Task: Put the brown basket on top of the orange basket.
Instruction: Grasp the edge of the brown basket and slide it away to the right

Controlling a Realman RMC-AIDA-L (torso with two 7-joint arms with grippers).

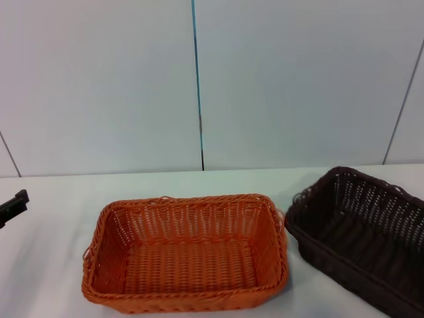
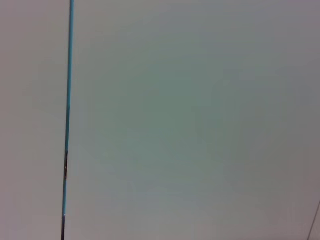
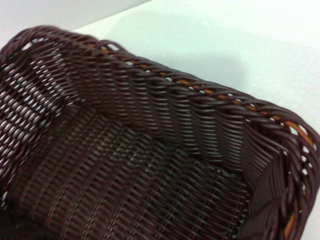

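Brown basket (image 1: 361,232) sits beside orange basket (image 1: 187,255), apart.

Room around the baskets
A narrow strip of table (image 1: 53,265) parts my orange basket (image 1: 185,255) from the brown basket (image 1: 361,232).

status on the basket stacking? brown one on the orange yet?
Not yet. Nothing done: the brown basket sits on the table to the right of the orange basket, apart from it. The orange basket is empty. In hand: the right wrist view looks closely into the brown basket, so the right arm is likely approaching it. The left gripper shows only at the far left edge. Left: grasp, lift, stack.
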